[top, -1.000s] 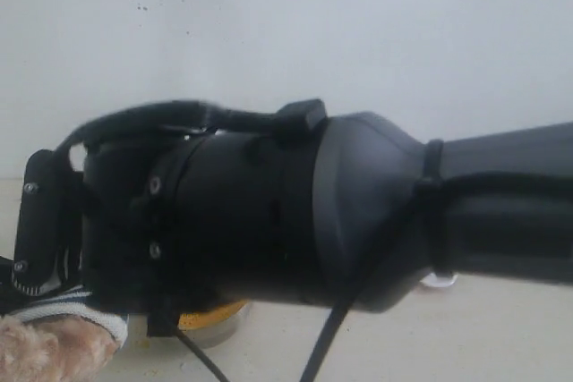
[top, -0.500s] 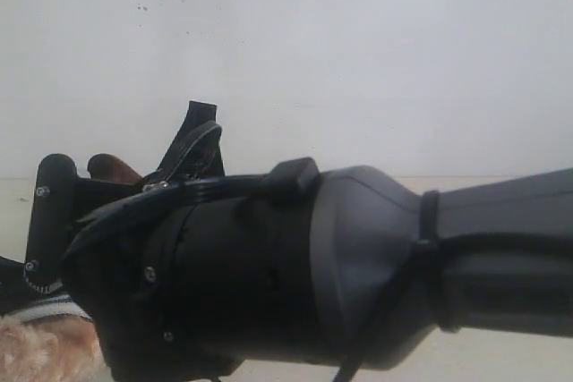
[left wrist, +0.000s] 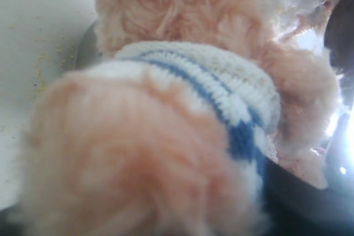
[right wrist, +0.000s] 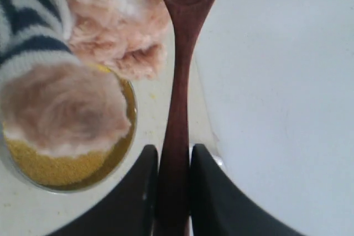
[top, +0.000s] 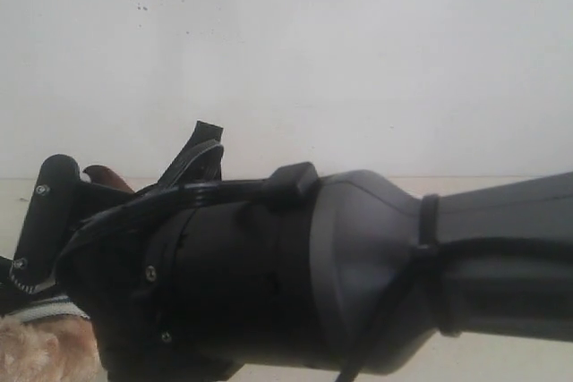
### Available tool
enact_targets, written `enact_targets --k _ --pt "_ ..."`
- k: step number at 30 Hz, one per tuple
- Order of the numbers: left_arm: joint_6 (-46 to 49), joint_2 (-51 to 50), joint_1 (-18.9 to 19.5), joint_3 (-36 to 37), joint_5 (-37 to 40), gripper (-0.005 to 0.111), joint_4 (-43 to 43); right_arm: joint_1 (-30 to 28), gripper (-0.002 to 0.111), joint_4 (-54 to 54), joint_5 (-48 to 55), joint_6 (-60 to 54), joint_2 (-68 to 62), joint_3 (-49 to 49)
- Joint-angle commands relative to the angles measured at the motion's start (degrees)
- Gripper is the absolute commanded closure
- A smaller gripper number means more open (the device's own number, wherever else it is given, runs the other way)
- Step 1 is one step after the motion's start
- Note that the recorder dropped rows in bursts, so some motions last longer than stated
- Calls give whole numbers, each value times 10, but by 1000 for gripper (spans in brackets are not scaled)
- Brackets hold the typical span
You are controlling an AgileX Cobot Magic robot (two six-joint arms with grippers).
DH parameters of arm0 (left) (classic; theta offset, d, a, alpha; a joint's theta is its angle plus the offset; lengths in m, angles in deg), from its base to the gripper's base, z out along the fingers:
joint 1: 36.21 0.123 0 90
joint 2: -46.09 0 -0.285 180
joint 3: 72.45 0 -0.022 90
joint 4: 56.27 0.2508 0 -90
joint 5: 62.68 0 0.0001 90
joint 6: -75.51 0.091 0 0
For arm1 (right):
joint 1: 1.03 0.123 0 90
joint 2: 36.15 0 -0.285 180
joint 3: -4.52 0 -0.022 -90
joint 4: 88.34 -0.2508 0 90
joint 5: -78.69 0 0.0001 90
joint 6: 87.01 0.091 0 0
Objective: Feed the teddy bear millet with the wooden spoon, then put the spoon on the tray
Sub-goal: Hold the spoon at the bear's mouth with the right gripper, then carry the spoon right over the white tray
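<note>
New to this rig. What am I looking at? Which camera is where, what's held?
It is a two-armed robot. The exterior view comes from a camera off the arms, here mostly blocked by one black arm. The other two cameras sit on the wrists. The right wrist view shows the right gripper shut on a wooden spoon, near a metal bowl of yellow millet and a white tray. The left wrist view is filled by a teddy bear in a striped shirt; the left gripper's state is unclear.
</note>
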Motion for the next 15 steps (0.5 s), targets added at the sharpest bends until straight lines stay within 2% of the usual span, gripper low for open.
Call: enact_targets --k 1,5,9,15 --pt "4 5 1 4 22 103 -8 1 108 -3 37 -97 3 0" --pt "4 5 1 4 22 103 -8 -6 108 -9 50 10 15 0" --pt "4 5 1 4 22 103 -8 -6 108 -74 12 -53 22 0" --pt "4 5 1 4 22 103 -8 -22 108 -73 20 -41 33 0"
